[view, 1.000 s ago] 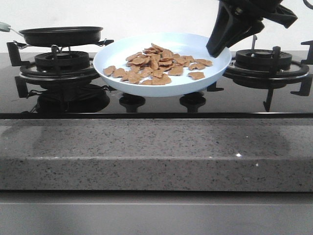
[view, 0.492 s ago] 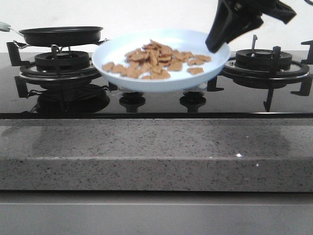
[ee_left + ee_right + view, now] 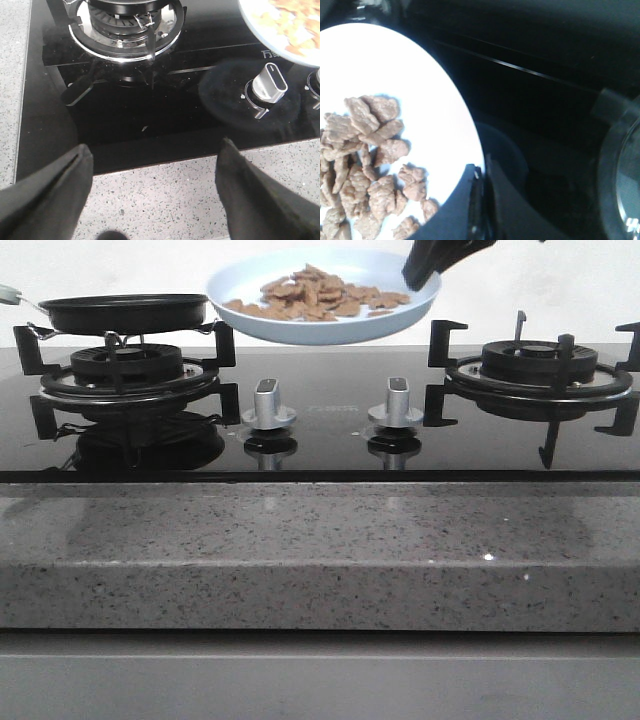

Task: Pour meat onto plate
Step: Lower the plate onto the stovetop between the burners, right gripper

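Gripping the plate point(image 3: 322, 302) by one rim edge, your right end effector point(image 3: 418, 272) carries it high above the stove knobs point(image 3: 270, 403), meat point(image 3: 318, 295) piled inside. Any tilt or slip spills pieces onto the black pan point(image 3: 124, 312). Your left end effector point(image 3: 152, 192) hangs open, empty.

left gripper point(image 3: 152, 195): two matte black, wedge-shaped fingers | right gripper point(image 3: 430, 262): black, tapered, glossy-edged fingers

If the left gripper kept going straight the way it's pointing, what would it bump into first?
Probably the black glass stovetop just past the speckled counter edge. The open left gripper points down there, with nothing between; depth is hard to judge.
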Controlling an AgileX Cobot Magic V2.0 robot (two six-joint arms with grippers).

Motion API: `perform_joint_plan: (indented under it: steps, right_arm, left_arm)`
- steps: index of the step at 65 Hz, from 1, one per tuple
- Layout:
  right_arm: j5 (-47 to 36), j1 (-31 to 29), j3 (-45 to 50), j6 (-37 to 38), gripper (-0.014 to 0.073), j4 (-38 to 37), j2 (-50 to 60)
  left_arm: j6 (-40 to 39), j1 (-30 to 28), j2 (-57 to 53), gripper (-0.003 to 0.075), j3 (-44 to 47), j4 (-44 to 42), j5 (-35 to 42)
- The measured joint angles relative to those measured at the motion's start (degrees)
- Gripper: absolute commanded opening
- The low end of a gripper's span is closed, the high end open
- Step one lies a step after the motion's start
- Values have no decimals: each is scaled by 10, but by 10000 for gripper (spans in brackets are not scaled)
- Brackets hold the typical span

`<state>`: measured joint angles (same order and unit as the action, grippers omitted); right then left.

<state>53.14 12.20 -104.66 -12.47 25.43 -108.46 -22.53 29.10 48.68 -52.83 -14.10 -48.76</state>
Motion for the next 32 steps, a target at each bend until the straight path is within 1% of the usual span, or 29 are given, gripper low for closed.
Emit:
perform_joint_plan:
  steps: [7,14,23,32]
  right_arm:
    - [22,-4,-61,0,-69,0,-56]
    - [27,-4,-99,0,-69,-1,-96]
    - [28,-4,-125,0,-69,-17,-131]
    - [32,-5,-129,0,-69,-25,-147]
  left_arm:
    - [0,0,0,501,0,0,0]
    - [0,0,0,501,0,0,3]
    - [0,0,0,501,0,0,9]
    - [0,0,0,501,0,0,13]
